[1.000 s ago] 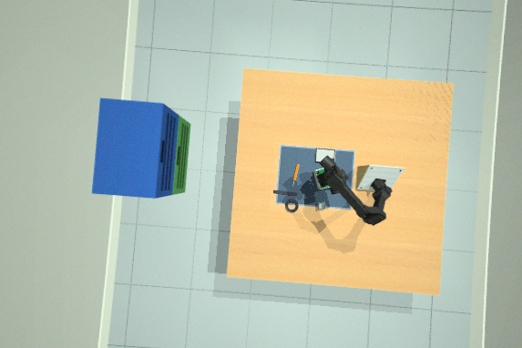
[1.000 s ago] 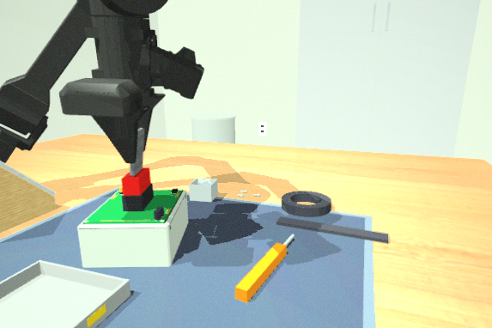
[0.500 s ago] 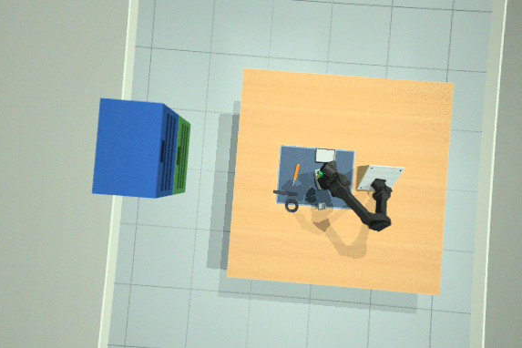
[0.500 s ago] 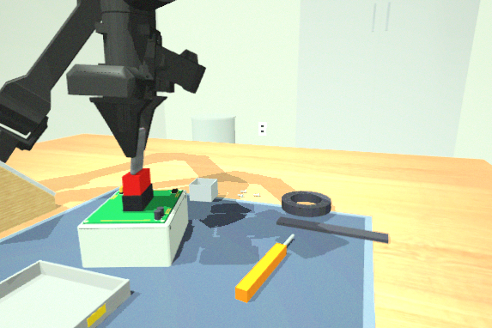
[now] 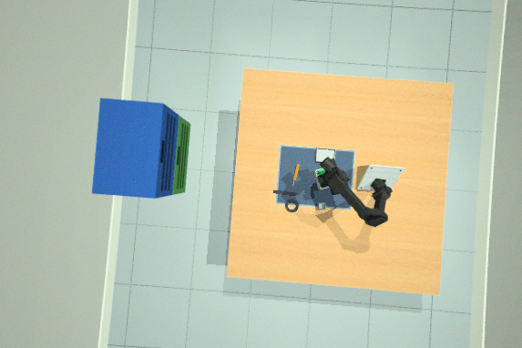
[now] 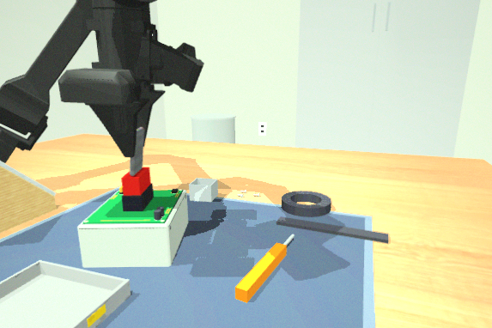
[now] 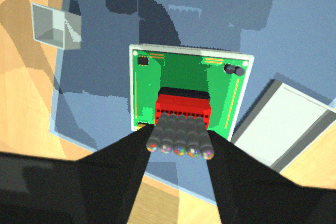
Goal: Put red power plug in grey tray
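Note:
The red power plug (image 6: 135,182) (image 7: 182,106) sits in the black socket (image 6: 135,203) (image 7: 184,93) on the green circuit board (image 6: 108,214) (image 7: 145,90). Any slight tilt of the plug is too small to tell. Grey wires rise from its top. My gripper (image 6: 131,155) (image 7: 179,133) points down just above the plug, shut on these wires, with one finger on each side of the bundle. The grey tray (image 6: 84,275) (image 7: 274,163), with a yellow label, lies beside the board's white box; it also shows in the top view (image 5: 325,155).
On the blue mat (image 6: 215,300) are an orange screwdriver (image 6: 263,270) (image 5: 296,172) and a dark flat bar (image 6: 331,229). A black ring (image 6: 286,206) (image 5: 286,206) and a small grey box (image 6: 203,190) (image 7: 48,27) stand near its edge. A white panel (image 5: 383,177) leans beside the mat.

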Tool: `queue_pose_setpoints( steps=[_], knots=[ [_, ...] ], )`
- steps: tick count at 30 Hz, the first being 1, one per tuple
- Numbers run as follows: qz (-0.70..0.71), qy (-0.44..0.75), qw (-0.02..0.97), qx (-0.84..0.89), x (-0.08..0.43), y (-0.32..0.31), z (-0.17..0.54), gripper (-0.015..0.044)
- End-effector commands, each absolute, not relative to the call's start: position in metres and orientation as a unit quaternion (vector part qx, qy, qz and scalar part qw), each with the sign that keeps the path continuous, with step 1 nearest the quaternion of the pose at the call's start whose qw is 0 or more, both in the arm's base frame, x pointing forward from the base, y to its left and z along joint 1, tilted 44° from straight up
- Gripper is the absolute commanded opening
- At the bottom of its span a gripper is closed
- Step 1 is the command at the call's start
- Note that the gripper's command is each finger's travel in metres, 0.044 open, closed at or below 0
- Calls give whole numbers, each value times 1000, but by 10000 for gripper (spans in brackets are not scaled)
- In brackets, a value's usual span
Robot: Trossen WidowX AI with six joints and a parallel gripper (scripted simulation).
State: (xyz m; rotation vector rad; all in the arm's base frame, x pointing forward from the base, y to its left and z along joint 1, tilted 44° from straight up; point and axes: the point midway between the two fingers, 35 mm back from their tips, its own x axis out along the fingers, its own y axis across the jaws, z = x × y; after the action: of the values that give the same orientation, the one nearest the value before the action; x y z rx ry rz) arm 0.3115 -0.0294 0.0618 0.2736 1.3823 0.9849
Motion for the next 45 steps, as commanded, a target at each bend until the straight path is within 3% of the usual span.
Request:
queue_pose_setpoints(
  steps=[1,23,33,42,45],
  knots=[
    [383,608,690,85,309,-36,80,0],
    [410,604,675,108,312,-49,85,0],
    [410,604,675,108,310,-26,61,0],
    [410,604,675,108,310,-26,61,236],
    [410,604,675,108,310,-26,61,251]
  ],
)
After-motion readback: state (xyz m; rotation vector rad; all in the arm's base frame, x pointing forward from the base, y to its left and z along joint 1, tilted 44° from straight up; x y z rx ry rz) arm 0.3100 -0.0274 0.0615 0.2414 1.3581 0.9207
